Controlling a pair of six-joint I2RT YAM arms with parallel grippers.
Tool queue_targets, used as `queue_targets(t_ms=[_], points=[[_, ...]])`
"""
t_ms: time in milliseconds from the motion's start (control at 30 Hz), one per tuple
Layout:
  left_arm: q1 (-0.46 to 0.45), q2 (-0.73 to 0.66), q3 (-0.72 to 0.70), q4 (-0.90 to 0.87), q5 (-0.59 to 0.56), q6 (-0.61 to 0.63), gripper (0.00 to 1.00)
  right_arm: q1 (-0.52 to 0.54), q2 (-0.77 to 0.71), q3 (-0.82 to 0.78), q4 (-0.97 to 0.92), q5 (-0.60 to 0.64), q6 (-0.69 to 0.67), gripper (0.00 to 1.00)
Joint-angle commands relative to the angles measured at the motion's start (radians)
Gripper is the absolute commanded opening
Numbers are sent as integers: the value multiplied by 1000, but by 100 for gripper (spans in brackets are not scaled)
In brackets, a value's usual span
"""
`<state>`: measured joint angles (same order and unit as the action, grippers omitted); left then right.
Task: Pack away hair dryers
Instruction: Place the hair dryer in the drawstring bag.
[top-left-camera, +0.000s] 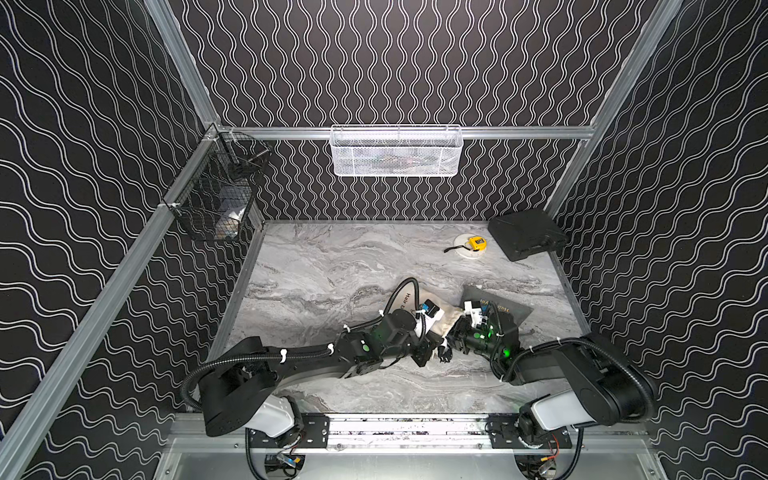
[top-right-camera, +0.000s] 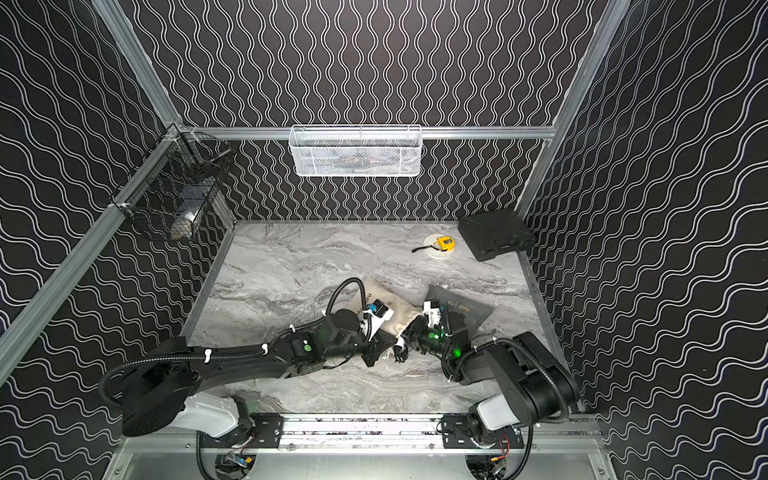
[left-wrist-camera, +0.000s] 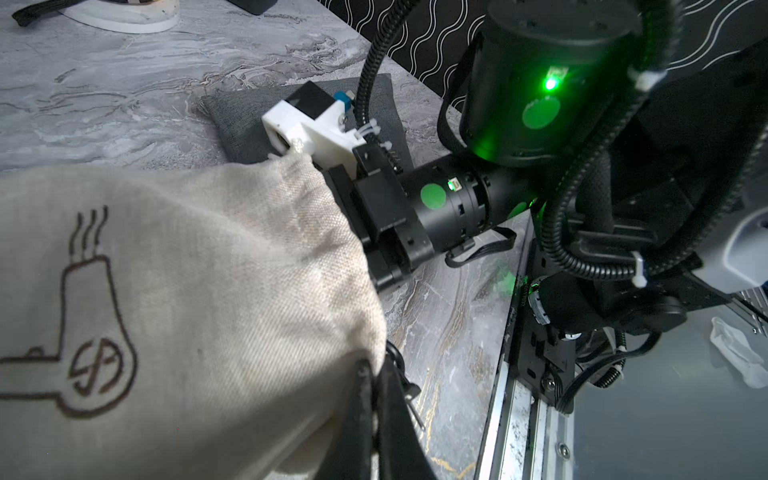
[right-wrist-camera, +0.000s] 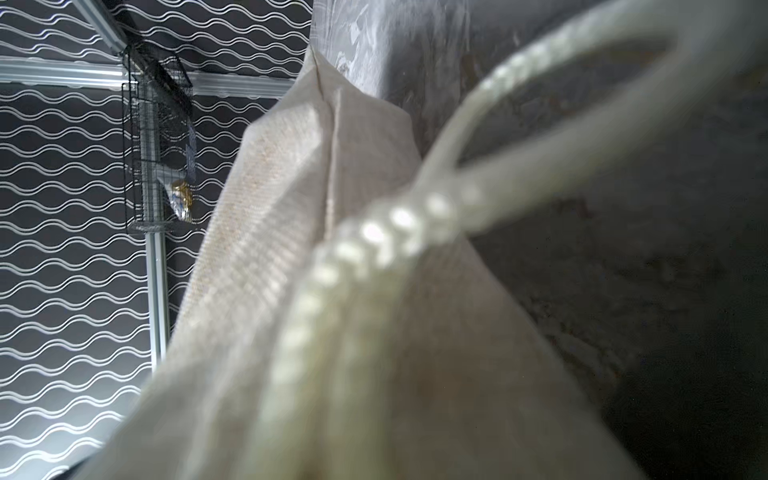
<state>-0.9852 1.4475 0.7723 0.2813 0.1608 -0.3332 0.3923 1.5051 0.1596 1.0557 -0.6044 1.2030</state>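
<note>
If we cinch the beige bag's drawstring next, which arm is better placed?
Probably right. The right wrist view shows the drawstring directly in front of the right gripper, which meets the beige bag. The left gripper is shut on the bag's edge, anchoring it.

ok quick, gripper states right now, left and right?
Left gripper: shut, pinching the edge of the beige bag.
Right gripper: cannot tell; its jaws are hidden behind the beige bag.

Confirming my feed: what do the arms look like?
Left arm and right arm: black, pale grey base links, ribbed black conduit with white zip ties, green dot stickers, green lights. White camera mount on the right wrist; left end effector black.
</note>
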Motion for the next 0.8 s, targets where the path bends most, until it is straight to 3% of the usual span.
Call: queue_targets(t_ms=[0,200,500,767], points=[[0,14,48,-15,39,50,0,1,33,-22,207,-16,35,0],[0,35,40,-43,40,71,0,-11,151,2,456,-69,173,0],[0,-22,-4,-58,32,88,0,-19,124,26,393,-40,173,0],[-1,-66,-25,-122,-22,111,0,-18,169,77,457,-28,304,0]])
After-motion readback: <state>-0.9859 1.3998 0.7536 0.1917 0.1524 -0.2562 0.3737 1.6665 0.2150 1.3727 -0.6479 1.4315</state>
